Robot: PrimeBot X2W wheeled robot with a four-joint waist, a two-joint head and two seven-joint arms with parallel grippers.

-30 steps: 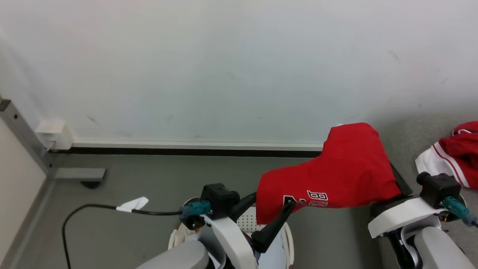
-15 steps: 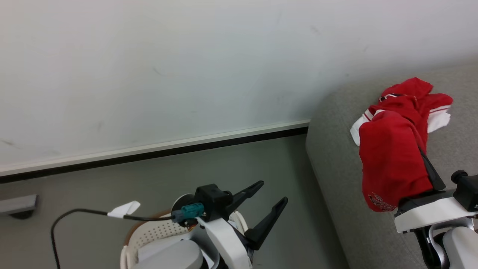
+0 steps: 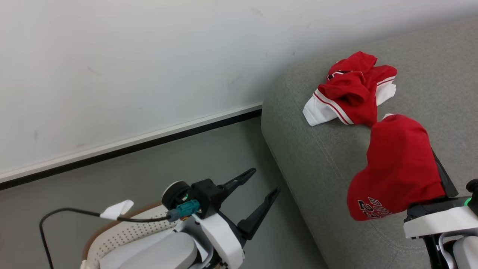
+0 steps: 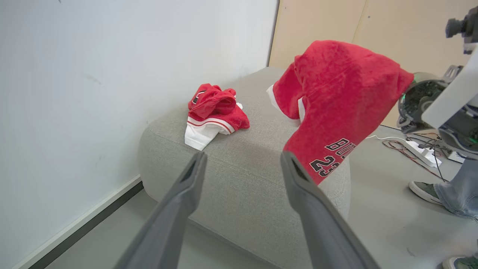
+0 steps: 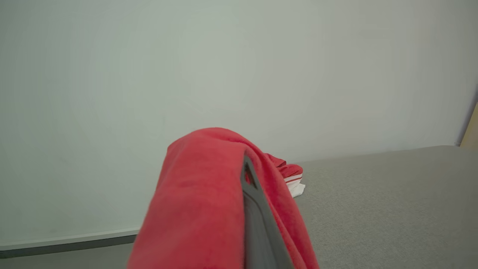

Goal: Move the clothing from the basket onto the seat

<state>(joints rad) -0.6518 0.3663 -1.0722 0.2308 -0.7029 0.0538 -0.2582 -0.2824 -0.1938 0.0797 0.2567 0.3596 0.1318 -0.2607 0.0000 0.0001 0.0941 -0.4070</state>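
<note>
A red garment (image 3: 396, 168) with "23" and white lettering hangs draped over my right gripper (image 5: 244, 168), which is shut on it above the grey seat (image 3: 317, 168). One dark finger (image 5: 254, 216) shows through the fabric. Another piece of red clothing (image 3: 351, 93) with white striped trim lies crumpled on the seat near the wall. My left gripper (image 3: 265, 180) is open and holds nothing, out over the floor left of the seat. The cream basket (image 3: 123, 233) sits under my left arm at the lower left, its inside partly hidden.
A white wall with a dark skirting runs behind. A black cable with a white tag (image 3: 115, 209) hangs from my left wrist above the grey floor and the basket. A person's shoe (image 4: 425, 188) and a power strip with wires (image 4: 422, 155) lie past the seat's far end.
The head camera has swung right, bringing the seat into view. My right gripper has carried the red garment from beside the basket to above the seat. The left gripper stays open.
</note>
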